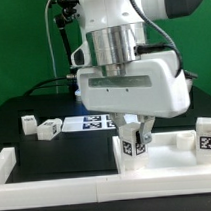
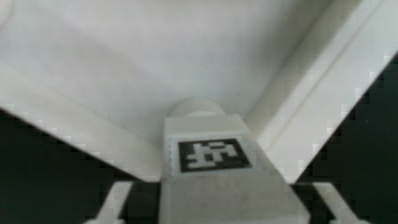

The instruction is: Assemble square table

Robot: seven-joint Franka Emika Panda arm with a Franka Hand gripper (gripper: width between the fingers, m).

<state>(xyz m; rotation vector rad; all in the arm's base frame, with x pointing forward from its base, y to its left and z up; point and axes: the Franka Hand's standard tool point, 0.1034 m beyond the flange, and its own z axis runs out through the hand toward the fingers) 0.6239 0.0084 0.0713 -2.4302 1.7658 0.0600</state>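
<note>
My gripper (image 1: 134,130) is shut on a short white leg post (image 1: 132,144) with a black-white tag and holds it upright over the near corner of the white square tabletop slab (image 1: 178,153). In the wrist view the post (image 2: 215,150) stands between my fingers (image 2: 125,197), its rounded tip pointing into the slab's corner (image 2: 143,50), beside the raised rim (image 2: 306,70). I cannot tell whether the post touches the slab. Two more tagged leg posts (image 1: 29,124) (image 1: 51,127) lie on the black table at the exterior view's left. Another post (image 1: 205,136) stands at the right.
The marker board (image 1: 94,122) lies flat behind the gripper. A long low white border wall (image 1: 58,186) runs along the front and turns up the exterior view's left side. Cables and a stand are behind the arm.
</note>
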